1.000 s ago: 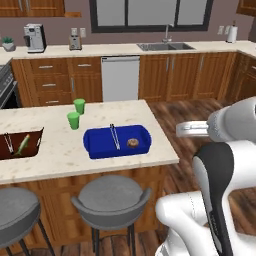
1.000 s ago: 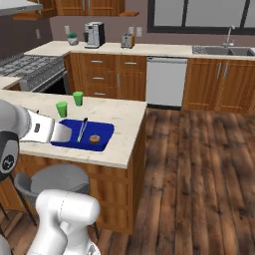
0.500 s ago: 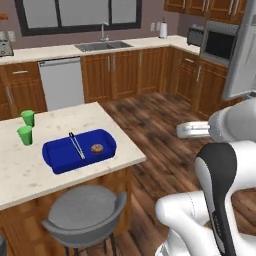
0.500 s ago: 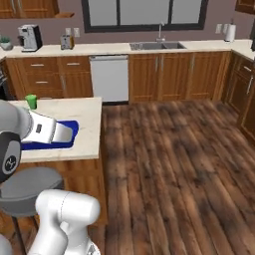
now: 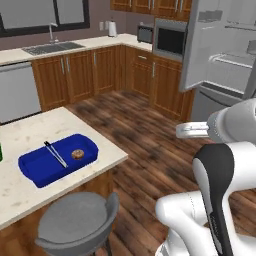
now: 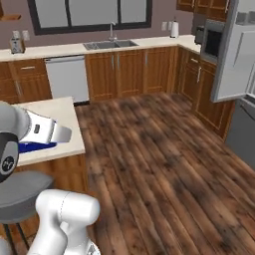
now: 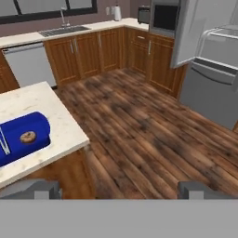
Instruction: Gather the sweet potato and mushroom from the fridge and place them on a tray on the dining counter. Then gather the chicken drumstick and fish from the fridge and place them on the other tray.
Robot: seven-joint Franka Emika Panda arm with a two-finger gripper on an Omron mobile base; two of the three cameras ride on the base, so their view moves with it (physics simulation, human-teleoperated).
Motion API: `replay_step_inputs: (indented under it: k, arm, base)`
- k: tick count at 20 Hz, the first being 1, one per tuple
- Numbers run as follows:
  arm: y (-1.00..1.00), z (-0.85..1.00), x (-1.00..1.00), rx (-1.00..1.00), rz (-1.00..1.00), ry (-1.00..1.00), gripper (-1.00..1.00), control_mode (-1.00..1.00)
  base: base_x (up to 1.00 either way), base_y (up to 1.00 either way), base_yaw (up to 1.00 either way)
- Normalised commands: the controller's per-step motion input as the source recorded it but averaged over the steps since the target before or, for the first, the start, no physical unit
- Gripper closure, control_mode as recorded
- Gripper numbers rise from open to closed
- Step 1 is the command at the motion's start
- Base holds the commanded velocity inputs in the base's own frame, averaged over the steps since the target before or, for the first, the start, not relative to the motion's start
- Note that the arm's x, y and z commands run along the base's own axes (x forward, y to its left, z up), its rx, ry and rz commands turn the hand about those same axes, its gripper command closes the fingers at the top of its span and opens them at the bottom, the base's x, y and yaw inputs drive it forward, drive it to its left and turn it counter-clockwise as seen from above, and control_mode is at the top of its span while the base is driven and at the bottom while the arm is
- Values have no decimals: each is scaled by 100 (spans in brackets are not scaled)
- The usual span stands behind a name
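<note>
Base swung right since earlier | fridge (image 5: 220, 55) (door open) upright | gripper (image 7: 118, 188) fingers spread, empty | blue tray (image 5: 57, 159) lengthwise along dining counter (image 5: 20, 192)

Dining counter (image 5: 30, 192): near left, pale top
Blue tray (image 5: 37, 169): on counter, holding a small brown round item (image 5: 77, 154) and tongs (image 5: 56, 153)
Fridge (image 5: 215, 45): far right, door open
Stool (image 5: 75, 224): grey, near counter

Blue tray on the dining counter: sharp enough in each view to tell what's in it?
Left base view: blue tray crisp, holding a small brown round item and grey tongs-like tool. Hand view: same item soft, tray cropped. Right base view: tray mostly behind the arm.
</note>
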Motion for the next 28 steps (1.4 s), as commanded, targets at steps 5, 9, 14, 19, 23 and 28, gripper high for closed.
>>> replay_step_inputs:
  k: [5,9,14,19,23,28]
  arm:
    - [0,0,0,0,0,0,-100,100]
    - [0,0,0,0,0,0,-100,100]
    - [0,0,0,0,0,0,-100,100]
    - [0,0,0,0,0,0,-100,100]
    - [0,0,0,0,0,0,-100,100]
    - [0,0,0,0,0,0,-100,100]
  base:
    - [-4,-81,-17]
    - [-25,-86,-6]
    - [18,-63,-9]
    - [75,-37,-15]
    - [91,-15,-21]
    - [99,0,-21]
